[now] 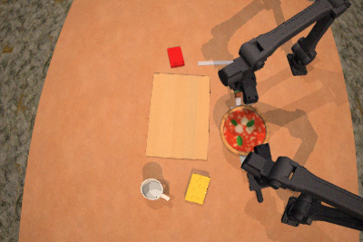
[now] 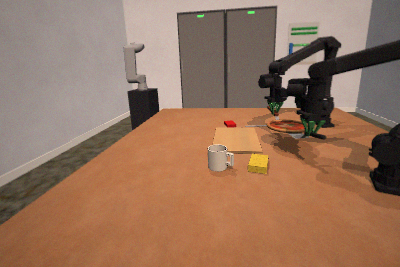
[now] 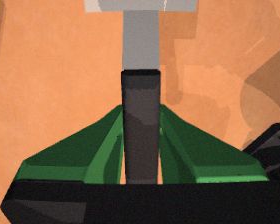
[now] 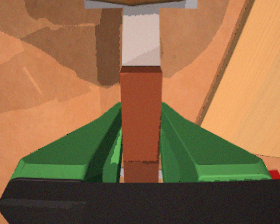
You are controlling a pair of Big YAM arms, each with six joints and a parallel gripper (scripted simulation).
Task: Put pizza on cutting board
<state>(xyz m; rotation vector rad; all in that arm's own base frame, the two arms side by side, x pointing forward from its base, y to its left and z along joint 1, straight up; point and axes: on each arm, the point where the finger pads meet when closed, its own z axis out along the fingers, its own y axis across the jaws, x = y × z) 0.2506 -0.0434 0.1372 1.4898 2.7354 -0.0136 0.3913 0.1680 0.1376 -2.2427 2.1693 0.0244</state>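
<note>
Pizza (image 1: 245, 130) (image 2: 286, 126) (image 4: 141, 1) between left gripper (image 1: 254, 179) (image 2: 312, 127) (image 3: 141, 107), clamped on one turner (image 1: 259, 195) (image 2: 299, 136) (image 3: 141, 42), and right gripper (image 1: 238, 91) (image 2: 274, 108) (image 4: 141, 105), on another turner (image 1: 238, 101) (image 2: 276, 117) (image 4: 141, 112)

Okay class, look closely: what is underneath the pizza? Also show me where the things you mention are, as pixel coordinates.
From opposite sides of the pizza (image 1: 245, 130) (image 2: 286, 126) (image 4: 141, 2), the black-handled turner (image 1: 243, 160) (image 2: 299, 136) (image 3: 141, 115) and brown-handled turner (image 1: 238, 101) (image 2: 276, 117) (image 4: 141, 115) show metal going beneath the rim. The pizza covers how far each blade reaches and whatever lies under its middle.
</note>
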